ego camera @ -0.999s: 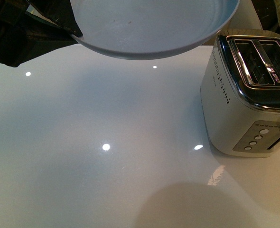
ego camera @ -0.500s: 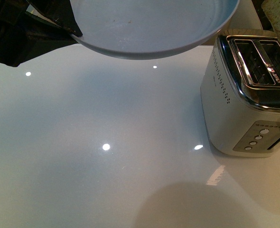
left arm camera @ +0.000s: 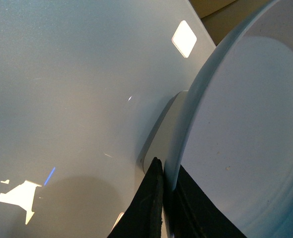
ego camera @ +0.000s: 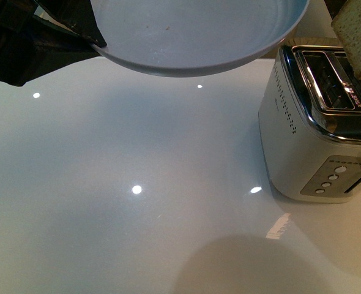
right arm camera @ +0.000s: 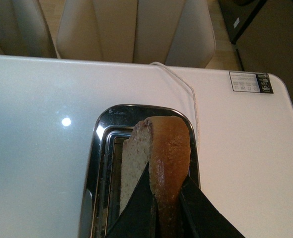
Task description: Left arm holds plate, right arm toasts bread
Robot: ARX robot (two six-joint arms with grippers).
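Observation:
The pale blue plate [ego camera: 199, 33] hangs in the air at the top of the front view, a few crumbs on it. My left gripper [ego camera: 85, 33] is shut on its left rim; in the left wrist view its black fingers [left arm camera: 149, 208] pinch the rim of the plate [left arm camera: 246, 139]. The slice of brown bread [ego camera: 357, 33] hangs on edge above the toaster [ego camera: 318, 122] at the top right. In the right wrist view my right gripper [right arm camera: 169, 198] is shut on the bread [right arm camera: 159, 153] by its crust, right over the toaster's slots [right arm camera: 111, 173].
The silver toaster stands at the table's right side, buttons and lever facing me. Its white cord [right arm camera: 186, 94] runs off the far edge. The glossy white table [ego camera: 137, 184] carries light reflections. Beige chairs [right arm camera: 131, 29] stand behind the table.
The bread has come into the front view from the top right and moved down and left, over the toaster. The plate and left gripper have not moved.

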